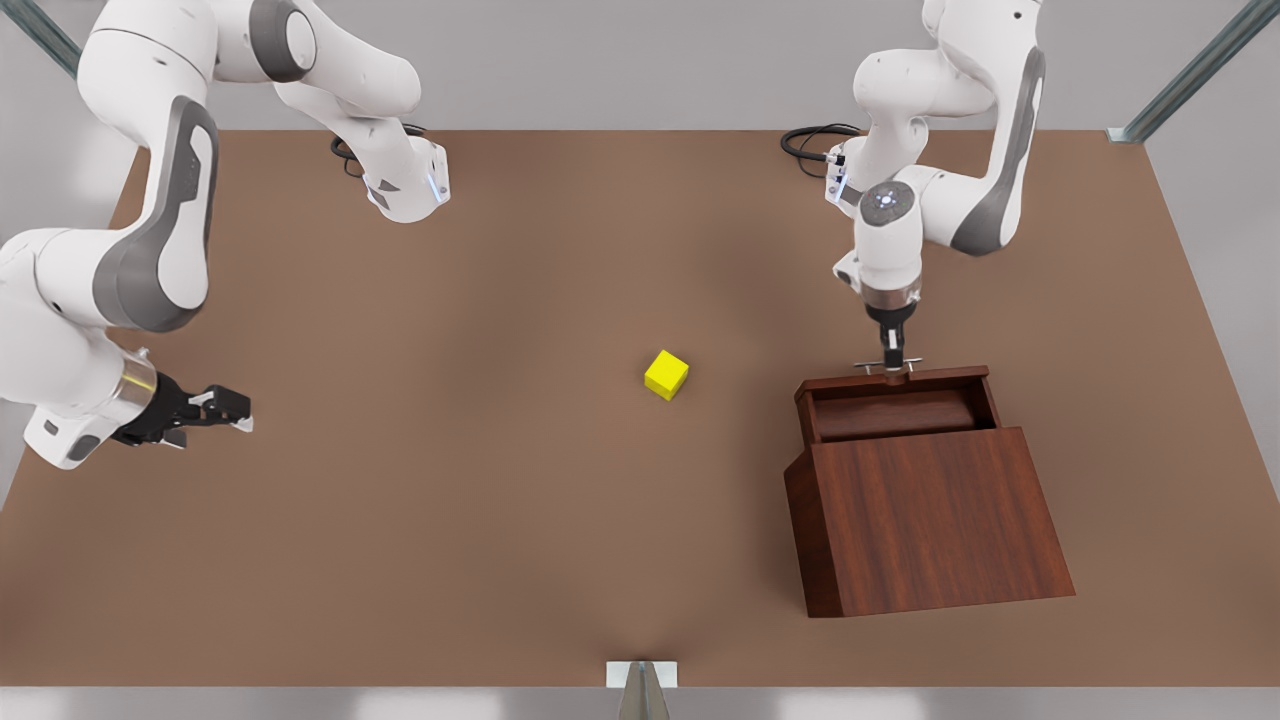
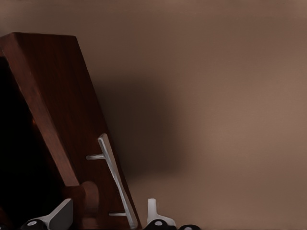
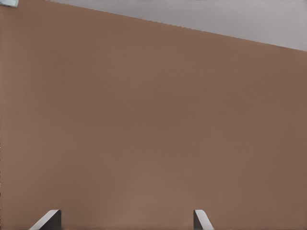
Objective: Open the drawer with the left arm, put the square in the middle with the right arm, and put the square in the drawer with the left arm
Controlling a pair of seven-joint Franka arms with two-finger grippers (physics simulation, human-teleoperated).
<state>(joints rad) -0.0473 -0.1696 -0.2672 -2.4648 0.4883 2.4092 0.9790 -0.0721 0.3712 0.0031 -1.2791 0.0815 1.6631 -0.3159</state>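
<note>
The drawer (image 1: 895,415) is slid out of the slanted wooden box (image 1: 930,520), its tray bare. My left gripper (image 1: 890,362) points down at the silver handle (image 1: 888,365) on the front view's right. In the left wrist view the handle (image 2: 112,177) stands between the fingers of the left gripper (image 2: 108,218), which are open with a gap to the bar. The yellow square (image 1: 666,374) rests on the middle of the table (image 1: 560,300), apart from both arms. My right gripper (image 1: 235,415) waits open at the front view's left, low over the bare table (image 3: 153,120), with nothing in it.
The wooden box's broad sloping top takes up the table's near right in the front view. Black cables (image 1: 815,140) lie by the arm bases at the far edge. Metal frame posts (image 1: 640,690) stand at the table's near edge and corners.
</note>
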